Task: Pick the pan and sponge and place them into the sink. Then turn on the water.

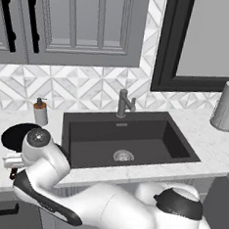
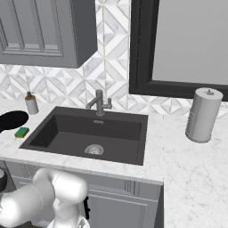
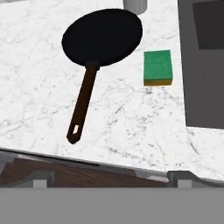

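The gripper (image 3: 112,183) hangs over the front edge of the counter (image 3: 131,127) left of the basin, its two dark fingertips (image 3: 40,180) spread wide apart and holding nothing. Beneath them is bare white marble and the strip of the front edge.

Just beyond that edge lies the pan (image 3: 101,37), flat on the marble. Its long brown handle (image 3: 82,105) runs back toward the front edge, the tip stopping short of it, while the round black dish sits farther in, toward the back wall. In the left base view the arm covers much of the pan (image 1: 17,133), leaving a black arc on the counter left of the sink. In the right base view most of its dish shows at the far left.

The sponge (image 3: 158,67) rests green side up, yellow showing along its near side, on the marble between the pan and the sink's left rim, beside the dish but apart from it. From the right base view the sponge (image 2: 21,132) sits close to the sink's left rim.

The sink (image 1: 177,144) is sunk into the marble to the right, dark grey, with a round metal drain (image 1: 123,155) in its floor. At its back rim stands the grey faucet (image 1: 125,103).

Near the back wall, beyond the pan, stands a soap dispenser (image 1: 40,112) with an orange top. Well off along the counter on the sink's other side stands an upright paper towel roll (image 2: 203,115).
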Controlling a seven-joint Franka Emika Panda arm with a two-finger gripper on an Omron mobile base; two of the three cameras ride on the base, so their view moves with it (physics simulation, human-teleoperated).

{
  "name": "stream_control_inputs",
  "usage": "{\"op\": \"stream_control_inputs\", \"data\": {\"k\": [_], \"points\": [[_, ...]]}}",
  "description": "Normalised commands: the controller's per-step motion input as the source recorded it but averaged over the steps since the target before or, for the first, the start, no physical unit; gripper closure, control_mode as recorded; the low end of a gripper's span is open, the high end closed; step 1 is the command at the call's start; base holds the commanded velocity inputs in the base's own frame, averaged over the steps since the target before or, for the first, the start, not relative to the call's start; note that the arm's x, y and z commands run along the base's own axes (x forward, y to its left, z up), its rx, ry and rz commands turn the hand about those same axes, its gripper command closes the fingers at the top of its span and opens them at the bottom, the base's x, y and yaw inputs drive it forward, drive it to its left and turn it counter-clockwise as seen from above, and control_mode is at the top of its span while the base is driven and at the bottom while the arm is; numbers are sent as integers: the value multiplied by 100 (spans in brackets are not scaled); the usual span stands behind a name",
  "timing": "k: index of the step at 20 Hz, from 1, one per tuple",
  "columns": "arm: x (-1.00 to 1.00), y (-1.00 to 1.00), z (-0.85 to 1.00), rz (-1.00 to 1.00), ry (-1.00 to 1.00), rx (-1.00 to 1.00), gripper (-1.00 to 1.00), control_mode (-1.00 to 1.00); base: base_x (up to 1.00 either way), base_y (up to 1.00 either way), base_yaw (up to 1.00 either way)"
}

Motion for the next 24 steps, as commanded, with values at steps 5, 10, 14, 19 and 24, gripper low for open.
{"op": "stream_control_inputs", "data": {"k": [5,10,14,19,24], "points": [[55,33,-3,-1,15,-3,-100,-100,0,0,0],[46,28,-27,-1,4,0,-100,-100,0,0,0],[34,29,-44,-3,1,-2,-100,-100,0,0,0],[27,29,-54,-3,2,-2,-100,-100,0,0,0],[27,25,-37,-3,5,0,-100,-100,0,0,0]]}}
